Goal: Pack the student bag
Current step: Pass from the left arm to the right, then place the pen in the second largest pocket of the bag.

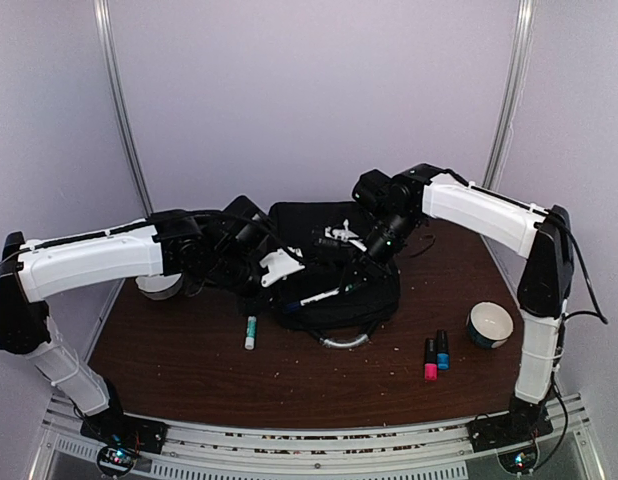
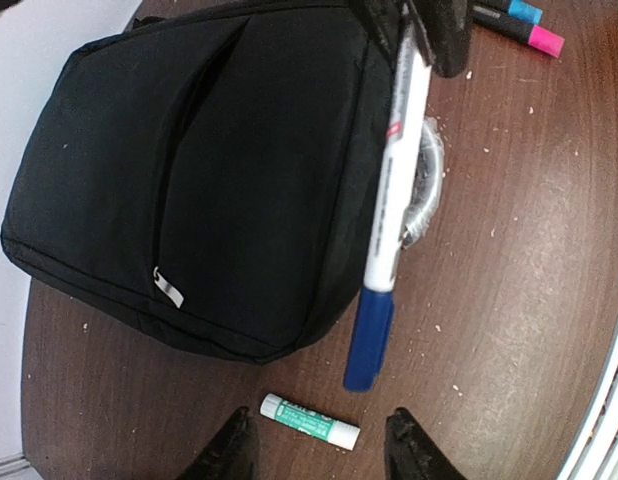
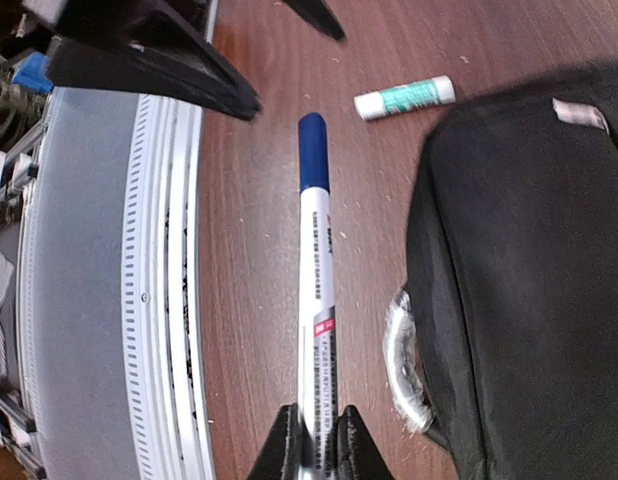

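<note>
Right claw (image 3: 317,455) is closed tight on the tail end of a white marker (image 3: 317,300), with the blue cap pointing away from the fingers. The barrel carries a red band and lines of fine print, plus a short dark word further up. None of it is sharp enough to read. Left claw (image 2: 321,450) stands wide apart and holds nothing, its two dark fingertips framing a glue stick (image 2: 310,420) that lies on the worktop (image 2: 529,300) below. The stick has a white body and a green label, and its lettering is too small to make out. The student bag (image 1: 374,300) lies flat near the middle of the worktop between the two arms. It is black fabric with a curved seam across its face and a small grey tag (image 2: 169,290) with no legible mark. Its grey loop handle (image 3: 401,360) points toward the near edge. In the left wrist view the marker crosses the bag's edge at that handle, and its cap reaches out over bare wood. Whether the marker touches the fabric cannot be told. Well apart on the right lie two short markers side by side, one pink (image 1: 430,360) and one blue (image 1: 442,352), and beyond them sits a small bowl (image 1: 489,323). Pale crumbs are scattered over the wood.
</note>
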Robot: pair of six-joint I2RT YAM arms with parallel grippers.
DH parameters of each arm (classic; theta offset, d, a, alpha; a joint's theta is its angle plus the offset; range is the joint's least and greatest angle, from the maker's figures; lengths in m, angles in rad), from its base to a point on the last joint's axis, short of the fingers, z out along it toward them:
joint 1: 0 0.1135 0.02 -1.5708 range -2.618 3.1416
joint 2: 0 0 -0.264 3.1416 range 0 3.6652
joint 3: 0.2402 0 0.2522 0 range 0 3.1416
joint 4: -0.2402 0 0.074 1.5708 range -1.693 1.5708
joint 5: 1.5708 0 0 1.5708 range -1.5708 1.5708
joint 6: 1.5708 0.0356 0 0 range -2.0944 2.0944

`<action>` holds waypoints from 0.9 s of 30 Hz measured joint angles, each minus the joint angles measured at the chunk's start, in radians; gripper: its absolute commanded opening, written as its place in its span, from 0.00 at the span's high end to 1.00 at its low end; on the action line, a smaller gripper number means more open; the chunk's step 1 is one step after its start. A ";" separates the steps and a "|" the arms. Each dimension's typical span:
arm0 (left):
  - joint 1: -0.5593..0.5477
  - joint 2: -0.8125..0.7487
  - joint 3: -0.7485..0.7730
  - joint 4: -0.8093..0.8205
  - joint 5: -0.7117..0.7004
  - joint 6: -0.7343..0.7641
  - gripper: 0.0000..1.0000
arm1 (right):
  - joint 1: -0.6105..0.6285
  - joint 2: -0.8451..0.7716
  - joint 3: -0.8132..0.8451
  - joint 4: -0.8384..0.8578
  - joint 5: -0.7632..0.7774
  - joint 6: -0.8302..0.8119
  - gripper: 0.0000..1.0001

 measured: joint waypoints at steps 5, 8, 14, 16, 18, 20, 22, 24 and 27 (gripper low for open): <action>0.000 -0.019 -0.045 0.087 -0.053 -0.029 0.52 | -0.089 -0.125 -0.225 0.152 0.023 0.146 0.94; 0.000 -0.044 -0.084 0.135 -0.088 -0.054 0.52 | -0.148 -0.235 -0.363 0.269 0.097 0.253 0.94; 0.000 -0.048 -0.114 0.219 -0.158 -0.116 0.52 | -0.157 -0.404 -0.536 0.457 0.302 0.393 0.94; 0.000 -0.048 -0.126 0.241 -0.175 -0.139 0.52 | -0.154 -0.417 -0.561 0.495 0.351 0.426 0.94; 0.000 -0.048 -0.136 0.259 -0.192 -0.159 0.52 | -0.151 -0.417 -0.581 0.527 0.393 0.460 0.94; 0.000 -0.048 -0.146 0.275 -0.209 -0.177 0.52 | -0.148 -0.417 -0.597 0.550 0.431 0.492 0.93; 0.001 -0.049 -0.155 0.285 -0.224 -0.194 0.52 | -0.144 -0.416 -0.607 0.567 0.460 0.517 0.93; 0.002 -0.053 -0.168 0.296 -0.236 -0.206 0.52 | -0.135 -0.416 -0.615 0.581 0.484 0.539 0.93; 0.006 -0.070 -0.191 0.304 -0.248 -0.218 0.52 | -0.117 -0.416 -0.623 0.593 0.507 0.566 0.93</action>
